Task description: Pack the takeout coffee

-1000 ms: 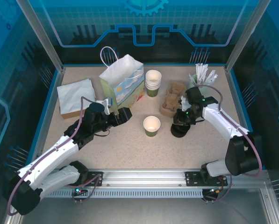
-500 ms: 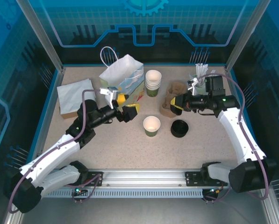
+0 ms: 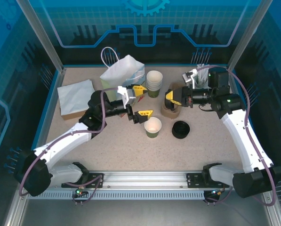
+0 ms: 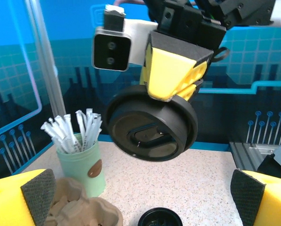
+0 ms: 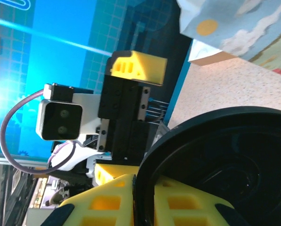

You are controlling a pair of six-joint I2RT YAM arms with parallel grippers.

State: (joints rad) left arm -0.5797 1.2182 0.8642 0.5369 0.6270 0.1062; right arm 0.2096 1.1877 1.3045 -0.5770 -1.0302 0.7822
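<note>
right gripper [image 3: 170, 98] pinches a black lid [image 4: 152, 125] by its rim, held aloft near the open cup [image 3: 152, 126]; left gripper [image 3: 141, 100] gapes high above the table, facing the lid, so the thin edge grip may let the lid twist or drop.

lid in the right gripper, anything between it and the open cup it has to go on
The mouth of the cup is uncovered. The lid, pinched in the right gripper, hangs over the cup carrier beyond it. Only the open left gripper crowds things: one finger sits well above the rim.
</note>
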